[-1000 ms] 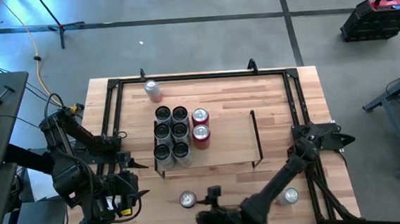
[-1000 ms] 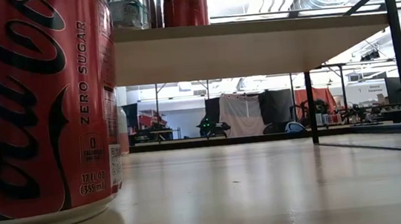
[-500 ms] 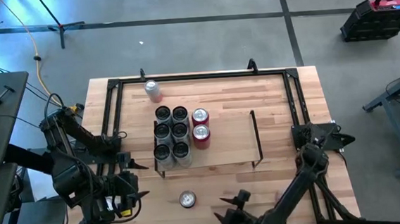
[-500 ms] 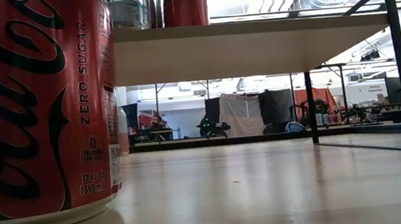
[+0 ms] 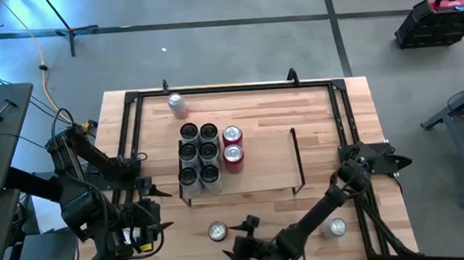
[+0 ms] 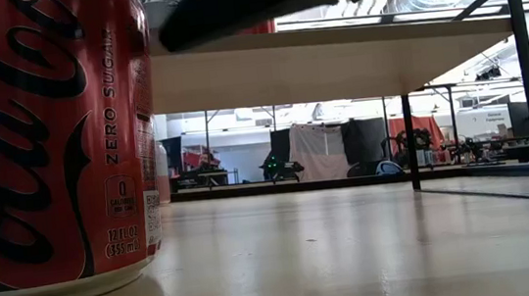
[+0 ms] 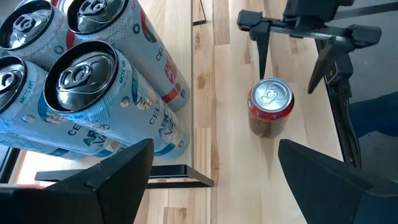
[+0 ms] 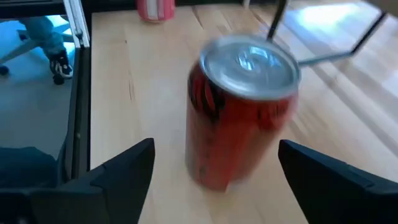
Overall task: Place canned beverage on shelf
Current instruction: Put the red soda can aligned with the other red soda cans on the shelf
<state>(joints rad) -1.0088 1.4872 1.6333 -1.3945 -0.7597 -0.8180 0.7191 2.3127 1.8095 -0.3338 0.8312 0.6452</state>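
A red Coke Zero can (image 5: 217,231) stands upright on the table near the front edge, before the shelf (image 5: 259,161). It fills the low view's left (image 6: 47,141). My right gripper (image 5: 241,234) is open just to the can's right, low over the table. The can (image 8: 242,112) lies ahead of its spread fingers and is not touched. The left wrist view shows those fingers (image 7: 261,56) beside the can (image 7: 270,102). The shelf's left half carries several silver-blue cans (image 5: 198,153) and two red ones (image 5: 232,145). My left gripper (image 5: 145,211) waits open at the table's left.
Another can (image 5: 335,228) stands near the front right, under my right arm. A third (image 5: 178,103) stands at the far left. Black rails (image 5: 229,89) frame the tabletop. The shelf's right half (image 5: 270,148) is bare wood, closed by a black wire end frame (image 5: 297,158).
My right gripper drew off toward the table's right, then swung back toward the red can and came down, rolling as it went. One of its fingers now shows, blurred, at the top of the low view. The can has not moved.
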